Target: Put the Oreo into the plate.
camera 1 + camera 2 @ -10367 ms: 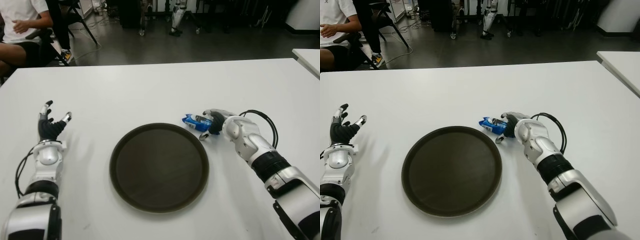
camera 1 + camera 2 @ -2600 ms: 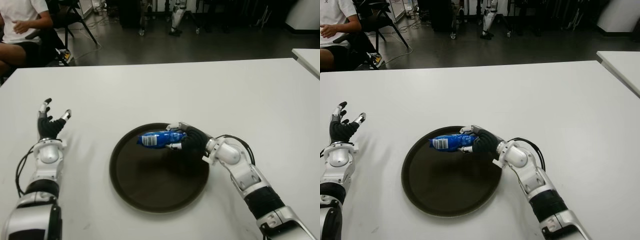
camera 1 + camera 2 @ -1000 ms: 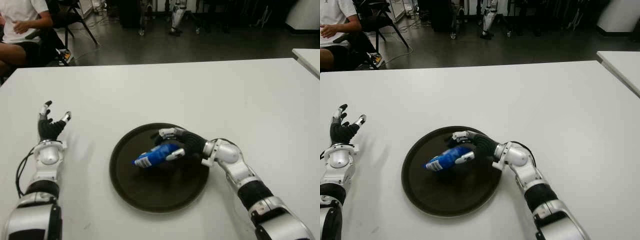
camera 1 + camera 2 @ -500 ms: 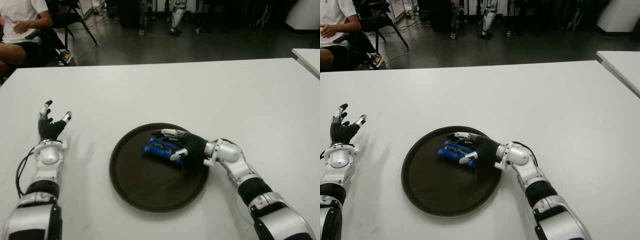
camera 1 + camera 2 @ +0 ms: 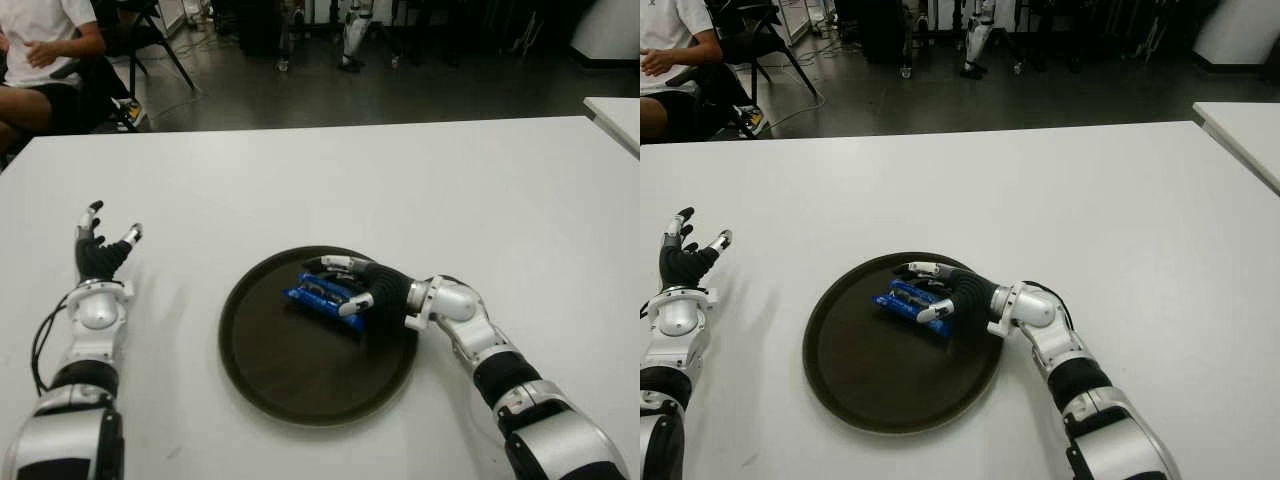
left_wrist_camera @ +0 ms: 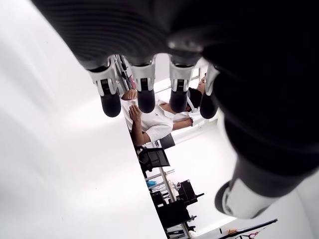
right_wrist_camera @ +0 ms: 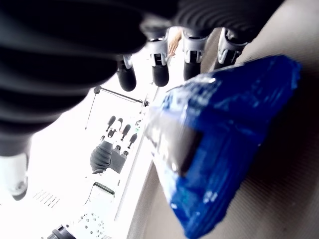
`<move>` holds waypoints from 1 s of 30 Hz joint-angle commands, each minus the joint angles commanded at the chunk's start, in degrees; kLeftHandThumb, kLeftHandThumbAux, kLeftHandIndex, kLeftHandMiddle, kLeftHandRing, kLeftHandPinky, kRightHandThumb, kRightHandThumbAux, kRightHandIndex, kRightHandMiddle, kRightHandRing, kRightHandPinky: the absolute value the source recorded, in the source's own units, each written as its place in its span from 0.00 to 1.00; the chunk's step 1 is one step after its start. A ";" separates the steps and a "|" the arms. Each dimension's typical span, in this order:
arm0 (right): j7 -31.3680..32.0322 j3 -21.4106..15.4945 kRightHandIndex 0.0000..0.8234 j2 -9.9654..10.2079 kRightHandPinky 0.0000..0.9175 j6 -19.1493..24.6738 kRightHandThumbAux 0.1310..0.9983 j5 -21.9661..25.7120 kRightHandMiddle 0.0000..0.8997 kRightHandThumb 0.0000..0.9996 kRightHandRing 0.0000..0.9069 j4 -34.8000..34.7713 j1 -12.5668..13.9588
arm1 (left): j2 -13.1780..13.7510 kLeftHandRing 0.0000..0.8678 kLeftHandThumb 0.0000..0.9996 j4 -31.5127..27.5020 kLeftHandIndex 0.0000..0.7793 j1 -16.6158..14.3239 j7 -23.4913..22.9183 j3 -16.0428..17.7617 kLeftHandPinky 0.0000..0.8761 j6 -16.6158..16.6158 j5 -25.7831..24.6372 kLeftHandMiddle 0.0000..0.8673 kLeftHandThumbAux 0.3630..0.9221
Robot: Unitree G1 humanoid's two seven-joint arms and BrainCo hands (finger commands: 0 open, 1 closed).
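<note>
Oreo pack (image 5: 322,294) lies flat in the plate (image 5: 290,385), around 1 o'clock from centre. Right hand (image 5: 365,290) beside it, fingers spread, gripping nothing: looks like release. Left hand (image 5: 100,256) idle at 9 o'clock, open.

Eye views evenly lit – bright white table (image 5: 300,180), dark floor behind. Soft shadow under right hand (image 5: 365,290) on plate (image 5: 300,390). Wrist views blown out to white, near fingers (image 7: 154,69) dark and blurred – Oreo pack (image 7: 219,149) soft, smeared.
</note>
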 joint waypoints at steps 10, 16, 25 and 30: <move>0.19 -0.55 0.00 0.10 0.06 0.72 0.43 0.10 0.01 0.00 0.00 -0.33 -0.10 | 0.07 0.00 0.00 -0.22 0.00 0.12 0.48 -0.48 0.00 0.01 0.65 0.00 0.64; -1.57 -0.87 0.00 -0.29 0.06 1.16 0.40 -0.74 0.03 0.00 0.02 -1.72 0.35 | -0.03 0.00 0.00 -0.51 0.00 0.12 0.64 -0.58 0.00 -0.13 0.65 0.00 0.65; -4.32 -2.37 0.00 0.11 0.04 0.13 0.43 -0.02 0.00 0.00 0.00 -2.53 0.61 | 0.08 0.00 0.00 -0.07 0.00 -0.02 0.28 -0.55 0.00 -0.32 0.53 0.00 0.65; -6.70 -2.64 0.00 -0.42 0.03 -1.94 0.44 -1.00 0.00 0.00 0.00 -2.93 0.72 | 0.23 0.00 0.00 -0.11 0.00 0.04 -0.20 -0.46 0.00 -0.63 0.35 0.00 0.68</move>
